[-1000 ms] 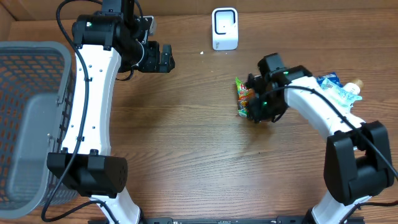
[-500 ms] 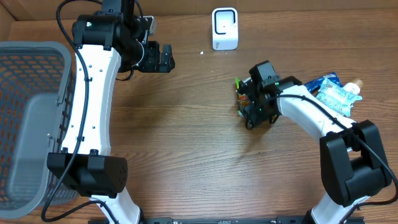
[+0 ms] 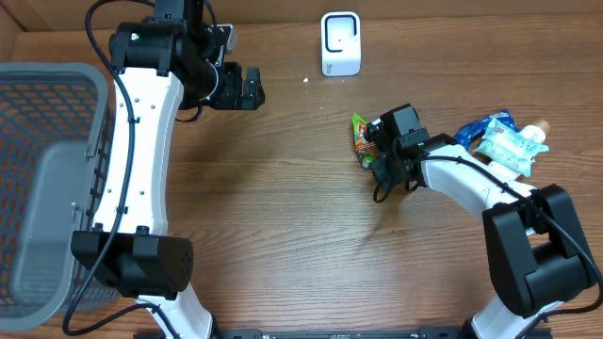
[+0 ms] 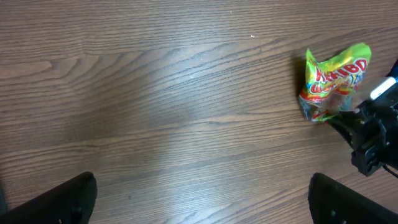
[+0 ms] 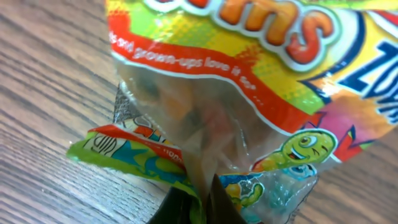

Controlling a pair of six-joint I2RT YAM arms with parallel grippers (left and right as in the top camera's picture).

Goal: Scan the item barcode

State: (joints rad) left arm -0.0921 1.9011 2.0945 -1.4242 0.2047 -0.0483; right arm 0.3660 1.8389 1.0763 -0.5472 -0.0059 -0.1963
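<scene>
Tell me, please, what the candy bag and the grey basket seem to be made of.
Candy bag: thin glossy plastic film, it seems; it crinkles, shines, and is partly see-through. Grey basket: matte open mesh, metal wire or plastic, which I cannot tell.

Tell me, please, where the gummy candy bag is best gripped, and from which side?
Pinch the thin crimped seam at the end facing the right arm, coming from that side: the candy bag bulges mid-body, but the seam is flat. The right gripper is shut there.
</scene>
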